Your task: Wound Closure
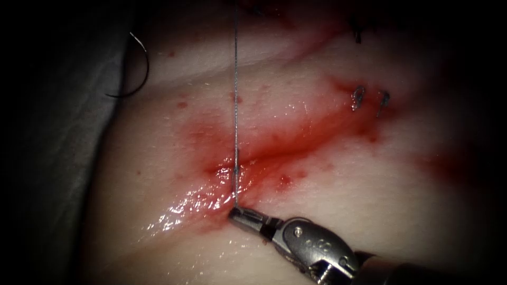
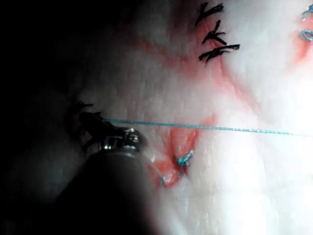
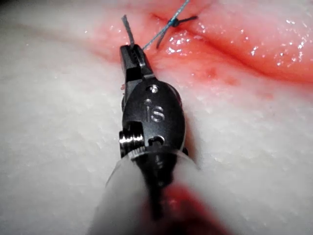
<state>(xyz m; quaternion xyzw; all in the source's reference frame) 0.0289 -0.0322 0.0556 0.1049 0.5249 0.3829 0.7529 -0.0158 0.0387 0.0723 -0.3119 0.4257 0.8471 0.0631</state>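
Nearest, the right hand [image 1: 236, 213] is clamped on the thread [image 1: 235, 95], apparently keeping it taut over the knot [image 1: 234, 170] in the cut [image 1: 296, 142]. The left hand [image 2: 93, 122] grips the thread's other end. Farthest, the needle [image 1: 138, 68] lies free at the tissue's [image 1: 369, 184] left edge.

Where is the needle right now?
In the endoscope view the needle lies free at the tissue's left edge, far left of the cut, held by neither tool.

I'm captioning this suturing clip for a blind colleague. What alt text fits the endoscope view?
The right arm's pincer, shut on the thread, holds it at the cut in the tissue; the thread runs taut straight up out of frame. The curved needle lies free at the tissue's left edge, and red fluid wets the cut.
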